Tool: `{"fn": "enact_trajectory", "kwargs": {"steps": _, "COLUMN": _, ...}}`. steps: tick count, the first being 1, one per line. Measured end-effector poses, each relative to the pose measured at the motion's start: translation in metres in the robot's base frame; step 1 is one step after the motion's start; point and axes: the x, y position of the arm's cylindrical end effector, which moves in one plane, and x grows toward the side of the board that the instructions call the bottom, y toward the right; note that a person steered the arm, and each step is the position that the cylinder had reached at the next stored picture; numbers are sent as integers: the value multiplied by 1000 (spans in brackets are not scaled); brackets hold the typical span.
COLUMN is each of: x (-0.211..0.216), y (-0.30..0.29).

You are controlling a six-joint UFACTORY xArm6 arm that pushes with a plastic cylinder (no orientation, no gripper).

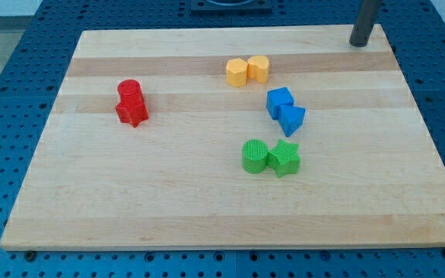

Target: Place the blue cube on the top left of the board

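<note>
You see a pale wooden board (pixel 207 208) lying on a blue pegboard table (pixel 6 93), with eight small blocks gathered in four pairs. My tip (pixel 358 44) touches down at the view's top right corner of the board, well apart from every block; it is a bare rod, so there is no pincer whose spread or pinch you could judge. The blue cube (pixel 279 101), the block you want moved, sits right of the board's centre, touching a blue triangular block (pixel 292 120) just below it and slightly to the view's right. Above them, toward the view's top, a yellow hexagonal block (pixel 236 72) and a yellow heart-shaped block stand side by side, touching. Below the blue pair, a green cylinder (pixel 254 155) and a green star-shaped block (pixel 285 158) press together. Over on the view's left, a red cylinder (pixel 129 92) stands against a red star-shaped block (pixel 132 112), well apart from the other three pairs. The blue cube lies far from the board's top left corner, with the yellow pair and the red pair nearer to that corner than it is.
</note>
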Motion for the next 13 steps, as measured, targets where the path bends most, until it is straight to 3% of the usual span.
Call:
{"fn": "enact_trajectory", "kwargs": {"steps": 2, "x": 15, "y": -11}}
{"fn": "enact_trajectory", "kwargs": {"steps": 4, "x": 24, "y": -81}}
{"fn": "enact_trajectory", "kwargs": {"steps": 6, "x": 107, "y": -115}}
{"fn": "enact_trajectory", "kwargs": {"steps": 8, "x": 155, "y": -125}}
{"fn": "enact_trajectory", "kwargs": {"steps": 13, "x": 174, "y": -283}}
